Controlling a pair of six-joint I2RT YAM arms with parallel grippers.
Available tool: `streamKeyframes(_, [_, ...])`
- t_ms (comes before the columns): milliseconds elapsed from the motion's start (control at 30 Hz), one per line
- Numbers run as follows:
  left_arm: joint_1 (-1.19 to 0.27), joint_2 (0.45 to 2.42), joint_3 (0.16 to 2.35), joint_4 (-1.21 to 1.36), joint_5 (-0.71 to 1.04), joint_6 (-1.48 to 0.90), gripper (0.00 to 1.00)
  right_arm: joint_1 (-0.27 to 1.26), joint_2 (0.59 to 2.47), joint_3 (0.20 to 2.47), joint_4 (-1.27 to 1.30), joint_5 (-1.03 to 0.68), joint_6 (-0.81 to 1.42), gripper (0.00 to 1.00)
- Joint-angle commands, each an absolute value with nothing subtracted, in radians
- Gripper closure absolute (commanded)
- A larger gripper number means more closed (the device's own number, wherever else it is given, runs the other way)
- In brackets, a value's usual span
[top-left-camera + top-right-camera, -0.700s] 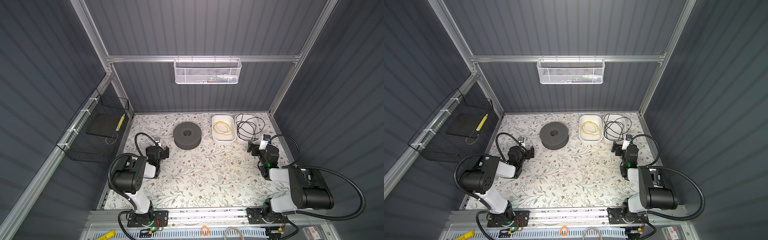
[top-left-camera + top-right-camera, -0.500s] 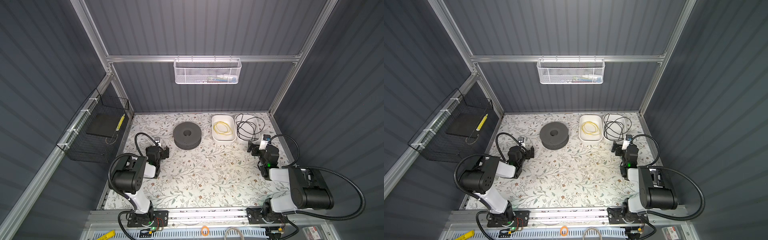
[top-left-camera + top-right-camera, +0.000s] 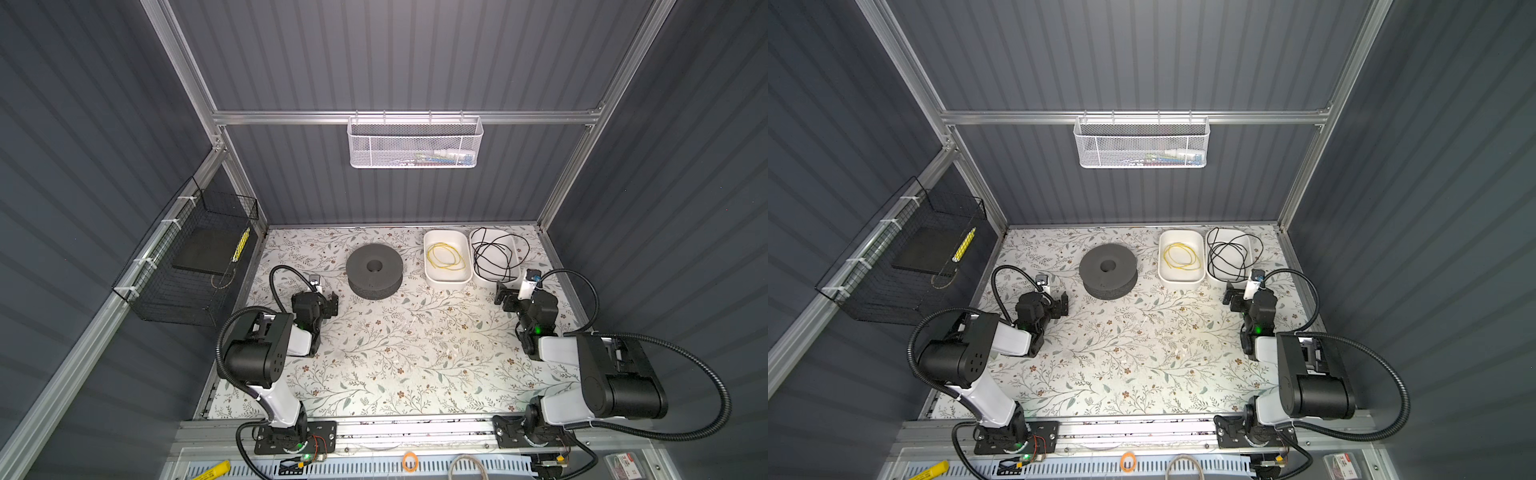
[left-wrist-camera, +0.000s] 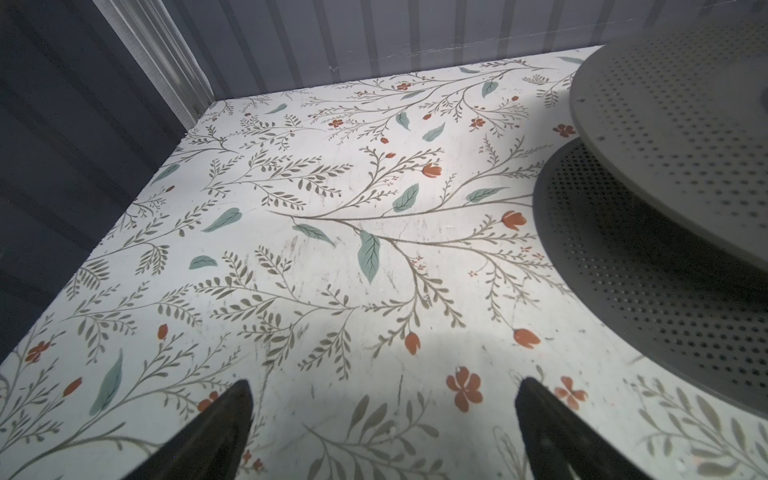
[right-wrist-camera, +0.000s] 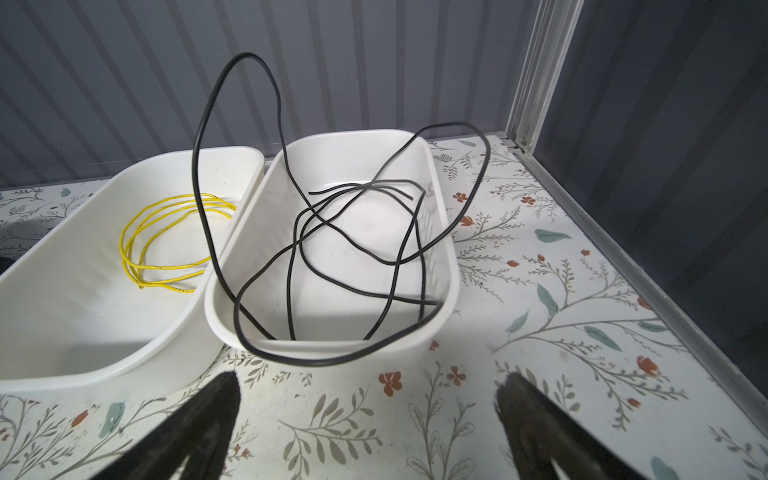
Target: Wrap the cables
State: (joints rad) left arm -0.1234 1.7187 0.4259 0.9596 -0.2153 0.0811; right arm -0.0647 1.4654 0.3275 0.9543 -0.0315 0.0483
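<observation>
a grey ribbed booth closes round a flowered table point(image 3: 415, 353) on three sides, with metal posts in the back corners. the yellow cable point(image 3: 446, 256) lies as a loose flat coil on the floor of a white bin point(image 3: 448, 285) against the back wall. the bin's walls seem to be what keeps the springy loops from spreading. touching it on the right is a second bin point(image 3: 515, 272) holding a black cable point(image 3: 494, 259), which is far less tidy. one tall arch rises over the rim and leans across toward the yellow coil, and another loop hangs out over the front wall. a grey perforated spool point(image 3: 374, 270) stands flat with its hole up, left of the bins. i take it that the cable gets wound there, since it sits within reach of both arms. the left jaws stand wide apart and empty, low over bare table just beside the spool. the right jaws are also wide apart and empty, facing the black cable's bin from the near side. nothing has been picked up, so the job looks unstarted. the middle of the table is open for moving. the tight spots are the back wall behind the bins, the right-hand frame rail near that arm, and the black arch, which a reach into the yellow bin could snag.
</observation>
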Motion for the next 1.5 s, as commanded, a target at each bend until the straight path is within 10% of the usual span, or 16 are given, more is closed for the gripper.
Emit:
streamKeyframes(0, [-0.117,1.715,0.445,0.960,-0.208,0.068,0.01,-0.067,1.456,0.333,0.956,-0.038,0.049,0.01])
streamKeyframes(1100, [-0.111,1.595,0.491,0.795,-0.217,0.058,0.01,-0.065,1.442,0.327,0.964,-0.021,0.049,0.01])
streamKeyframes(1467, [-0.115,1.221,0.991,-0.117,-0.114,-0.253,0.01,0.109,0.936,0.791,-0.007,0.271,0.197,0.01])
